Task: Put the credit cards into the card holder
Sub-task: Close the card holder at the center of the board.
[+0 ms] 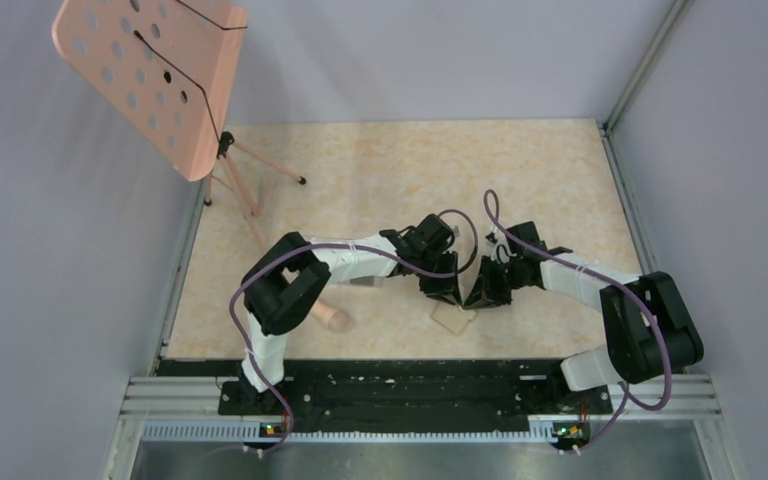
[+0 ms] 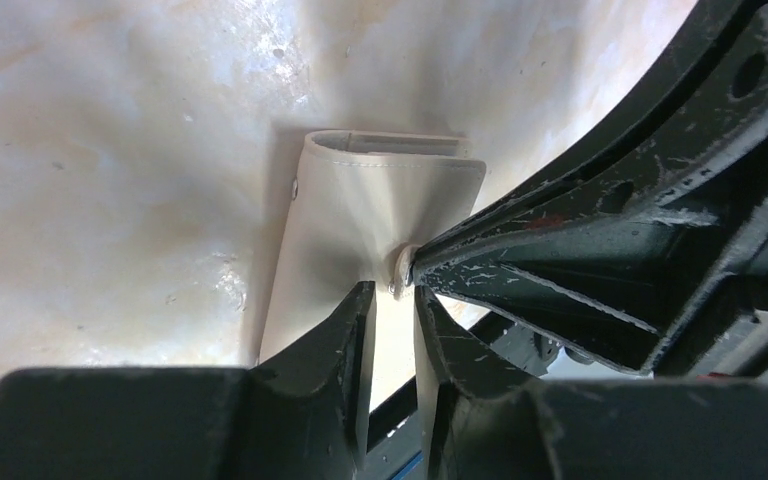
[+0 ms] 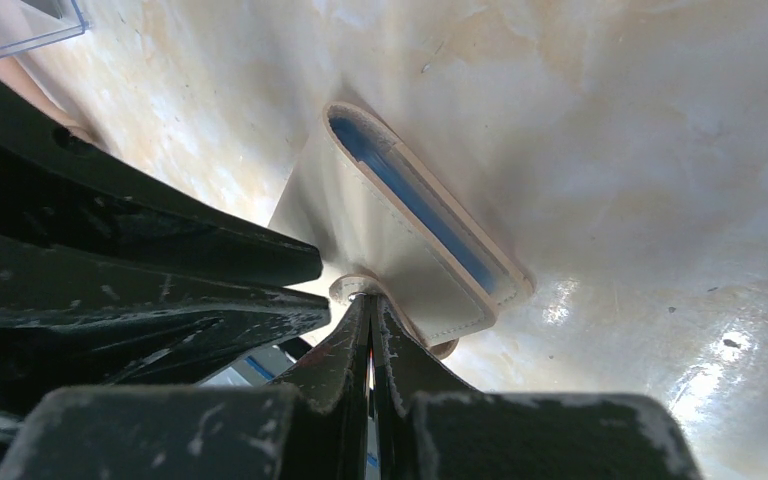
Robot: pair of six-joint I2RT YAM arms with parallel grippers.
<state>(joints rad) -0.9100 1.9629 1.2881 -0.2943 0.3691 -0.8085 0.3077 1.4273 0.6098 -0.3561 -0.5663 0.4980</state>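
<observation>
The card holder (image 1: 453, 320) lies on the table just in front of where both arms meet, a tan wallet with its flat face turned up (image 2: 360, 200). Its blue-lined slot (image 3: 415, 205) gapes slightly. My left gripper (image 1: 445, 296) hovers at the wallet's far edge, jaws a narrow gap apart with nothing between them (image 2: 392, 292). My right gripper (image 1: 482, 294) is shut, its tips (image 3: 370, 298) pressed against the wallet's round snap tab (image 3: 352, 287). The right fingers (image 2: 520, 270) cross close in front of the left ones. The credit cards are out of view.
A pink perforated music stand (image 1: 150, 80) stands at the back left, its legs reaching toward the left arm, its feet far from the front edge. A corner of a clear plastic box (image 3: 20, 25) shows beyond the wallet. Grey walls close in the table.
</observation>
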